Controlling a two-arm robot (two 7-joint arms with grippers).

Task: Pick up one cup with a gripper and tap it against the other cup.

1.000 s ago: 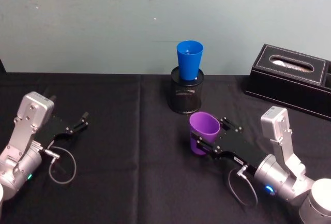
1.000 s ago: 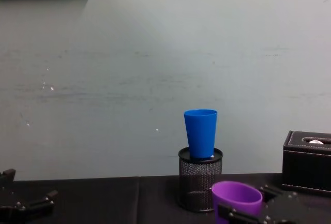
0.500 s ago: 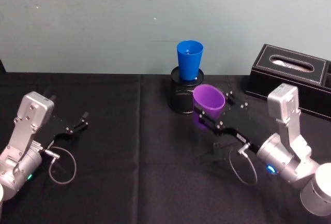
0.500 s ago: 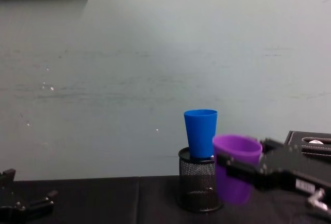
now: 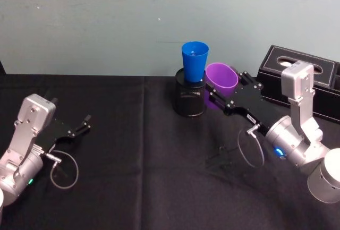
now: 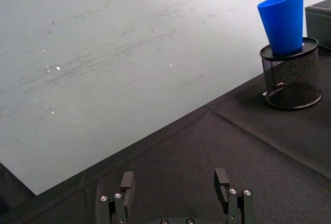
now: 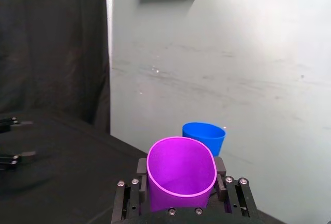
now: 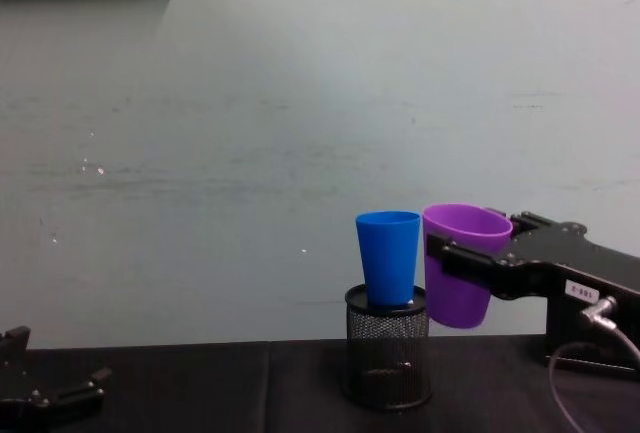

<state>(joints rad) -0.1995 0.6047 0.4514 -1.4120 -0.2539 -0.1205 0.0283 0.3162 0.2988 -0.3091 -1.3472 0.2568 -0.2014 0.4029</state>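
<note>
My right gripper (image 5: 220,95) is shut on the purple cup (image 5: 221,78) and holds it upright in the air. The purple cup (image 8: 461,264) hangs just right of the blue cup (image 8: 388,256), rims at about the same height and nearly touching; I cannot tell if they meet. The blue cup (image 5: 194,60) stands upright on top of a black mesh pen holder (image 5: 190,101). In the right wrist view the purple cup (image 7: 181,175) sits between the jaws with the blue cup (image 7: 204,135) just behind it. My left gripper (image 5: 81,126) rests open at the table's left.
A black leather tissue box (image 5: 300,81) stands at the back right, close behind my right arm. A grey cable loop (image 5: 251,147) hangs under the right wrist. Black cloth (image 5: 138,161) covers the table, with a pale wall behind.
My right gripper has lifted the purple cup off the table and carried it up and back, to beside the blue cup. The left arm has not moved.
</note>
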